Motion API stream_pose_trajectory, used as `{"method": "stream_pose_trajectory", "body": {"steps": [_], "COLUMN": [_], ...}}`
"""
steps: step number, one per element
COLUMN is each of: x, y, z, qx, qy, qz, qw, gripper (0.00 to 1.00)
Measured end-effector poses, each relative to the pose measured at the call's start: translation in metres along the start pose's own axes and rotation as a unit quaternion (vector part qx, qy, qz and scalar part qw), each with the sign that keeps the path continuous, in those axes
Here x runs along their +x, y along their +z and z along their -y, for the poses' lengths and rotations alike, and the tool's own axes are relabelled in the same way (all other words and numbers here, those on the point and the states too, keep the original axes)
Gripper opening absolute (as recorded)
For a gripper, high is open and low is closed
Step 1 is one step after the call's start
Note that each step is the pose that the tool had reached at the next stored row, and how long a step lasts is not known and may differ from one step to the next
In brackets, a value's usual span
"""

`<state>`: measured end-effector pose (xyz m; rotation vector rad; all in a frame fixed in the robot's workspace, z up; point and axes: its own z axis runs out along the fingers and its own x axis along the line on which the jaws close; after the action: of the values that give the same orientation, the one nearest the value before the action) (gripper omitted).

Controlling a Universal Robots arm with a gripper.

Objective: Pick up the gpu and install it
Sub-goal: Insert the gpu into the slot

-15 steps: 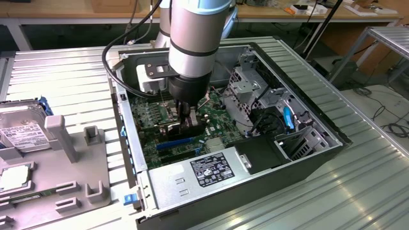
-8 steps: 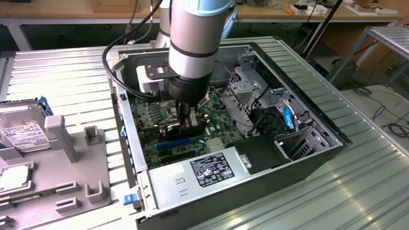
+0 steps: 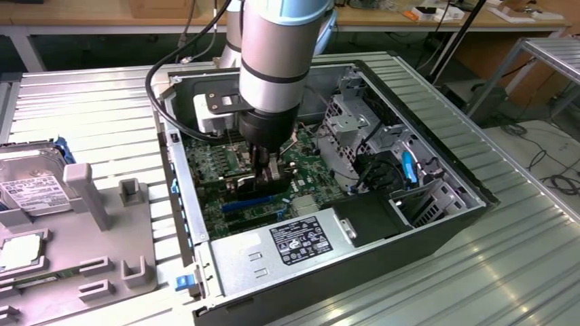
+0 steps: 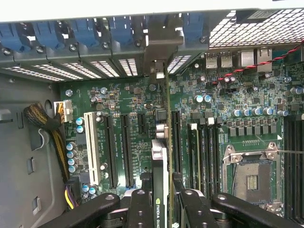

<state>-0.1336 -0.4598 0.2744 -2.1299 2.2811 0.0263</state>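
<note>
The gpu [image 4: 161,152] stands on edge between my fingers [image 4: 140,209], a thin card with a silvery cooler and a green label. It runs lengthwise over the motherboard [image 4: 223,95] between two long black slots [image 4: 127,149], and its metal bracket [image 4: 159,45] reaches the rear slot openings of the case. Whether its edge sits in a slot I cannot tell. My gripper [image 4: 161,202] is shut on the gpu. In the exterior view the gripper [image 3: 269,175] reaches straight down into the open computer case [image 3: 471,204], low over the board.
A white slot [image 4: 91,147], a yellow-black cable bundle [image 4: 54,133] and the bare processor socket [image 4: 251,178] flank the card. Outside the case, a hard drive [image 3: 32,183] lies on a grey parts fixture [image 3: 100,224]. The power supply [image 3: 290,248] fills the case's near end.
</note>
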Motion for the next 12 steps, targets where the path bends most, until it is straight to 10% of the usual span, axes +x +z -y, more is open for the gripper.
{"method": "stream_pose_trajectory", "body": {"steps": [12], "x": [0.0000], "y": [0.0032], "z": [0.0000], "qx": [0.0011], "qy": [0.000], "qz": [0.0002], "qw": [1.0000], "gripper": [0.27]}}
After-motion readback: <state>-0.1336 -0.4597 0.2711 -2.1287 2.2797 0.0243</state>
